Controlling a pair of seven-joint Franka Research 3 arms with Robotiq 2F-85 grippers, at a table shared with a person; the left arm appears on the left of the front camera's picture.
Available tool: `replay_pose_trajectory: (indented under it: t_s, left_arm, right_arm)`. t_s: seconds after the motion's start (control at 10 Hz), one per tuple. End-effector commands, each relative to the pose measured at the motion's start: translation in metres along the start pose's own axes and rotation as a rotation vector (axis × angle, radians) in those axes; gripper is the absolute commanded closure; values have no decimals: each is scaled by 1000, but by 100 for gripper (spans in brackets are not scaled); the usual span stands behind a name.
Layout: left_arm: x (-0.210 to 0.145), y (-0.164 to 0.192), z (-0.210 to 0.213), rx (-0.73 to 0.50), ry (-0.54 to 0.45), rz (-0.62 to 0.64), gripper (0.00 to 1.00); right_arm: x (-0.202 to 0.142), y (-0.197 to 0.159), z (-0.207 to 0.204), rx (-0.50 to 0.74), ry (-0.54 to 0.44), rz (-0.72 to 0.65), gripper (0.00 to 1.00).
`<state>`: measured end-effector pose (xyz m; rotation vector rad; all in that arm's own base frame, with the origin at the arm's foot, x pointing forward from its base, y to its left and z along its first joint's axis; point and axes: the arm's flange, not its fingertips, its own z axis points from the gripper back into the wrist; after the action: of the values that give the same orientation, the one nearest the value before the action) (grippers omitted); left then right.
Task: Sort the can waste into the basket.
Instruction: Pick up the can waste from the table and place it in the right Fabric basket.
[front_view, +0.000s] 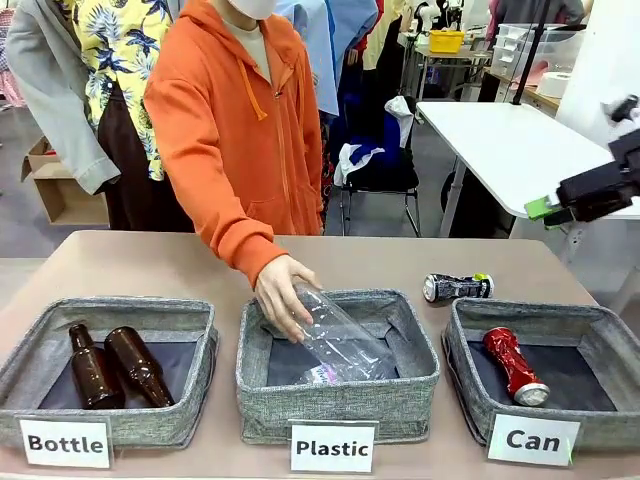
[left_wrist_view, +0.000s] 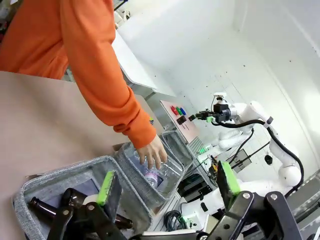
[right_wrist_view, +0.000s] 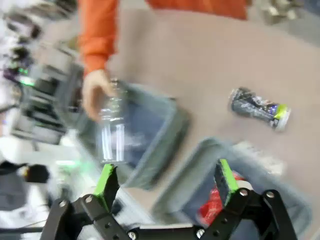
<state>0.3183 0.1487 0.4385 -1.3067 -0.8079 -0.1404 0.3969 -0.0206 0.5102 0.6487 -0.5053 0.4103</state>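
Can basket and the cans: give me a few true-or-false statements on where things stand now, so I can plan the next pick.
The red can lies inside the Can basket. True.
The black can is in that basket too. False: it lies on the table behind it.
The right gripper is shut on a can. False: it is open and empty.
The person's hand holds a clear plastic bottle at the Plastic basket. True.
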Motion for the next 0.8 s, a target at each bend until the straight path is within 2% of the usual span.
replay_pose_trajectory:
  t_s: [0.0, 0.2, 0.3, 0.4, 0.5, 0.7]
  left_arm:
    - [1, -4, 1, 2, -3, 10, 0]
    - [1, -4, 1, 2, -3, 10, 0]
    - [1, -4, 1, 2, -3, 10, 0]
    - [1, -4, 1, 2, -3, 10, 0]
    - [1, -4, 1, 2, -3, 10, 0]
    - [1, -4, 1, 2, -3, 10, 0]
  right_arm:
    - [23, -20, -36, -688, 117, 318, 0]
    - [37, -10, -73, -758, 217, 492, 0]
    - [37, -8, -80, -755, 213, 529, 0]
    - [30, -14, -78, -670, 200, 446, 0]
    - [45, -4, -73, -494, 168, 458, 0]
    - [45, -4, -73, -494, 168, 458, 0]
